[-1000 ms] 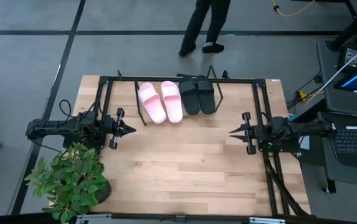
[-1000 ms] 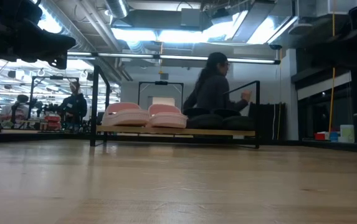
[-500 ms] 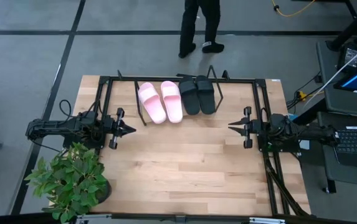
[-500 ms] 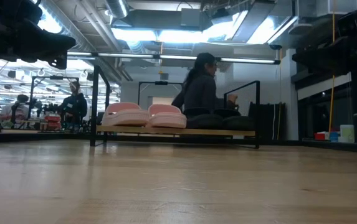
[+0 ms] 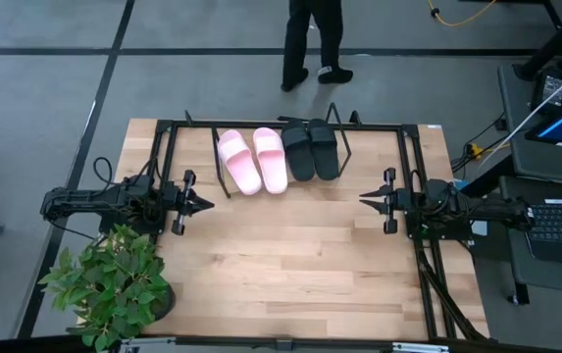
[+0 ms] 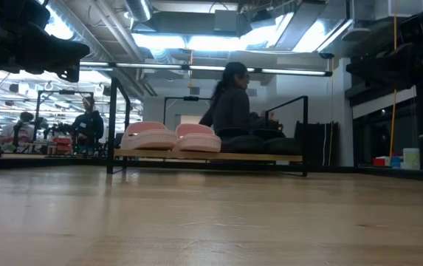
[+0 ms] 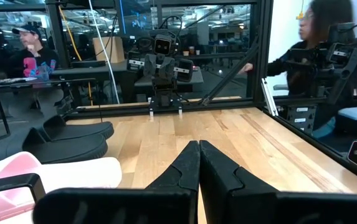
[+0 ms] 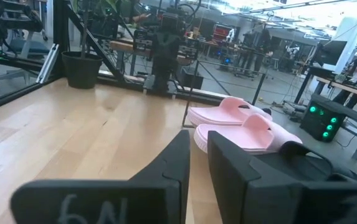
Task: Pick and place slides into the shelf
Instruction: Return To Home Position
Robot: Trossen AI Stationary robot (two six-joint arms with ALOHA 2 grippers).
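1. We see a light-wood table under both arms. A potted plant sits just in front of the left gripper, and a person stands beyond the far edge.
2. The shelf, a slanted wooden board on black wire legs, lies between the two grippers and farther back.
3. All four slides rest on it side by side. The pale pink slides are nearer the left gripper, and the matte black slides are nearer the right gripper.
4. Both grippers hover facing each other, well apart. The left is closed tight and the right is drawn almost together; both are empty.
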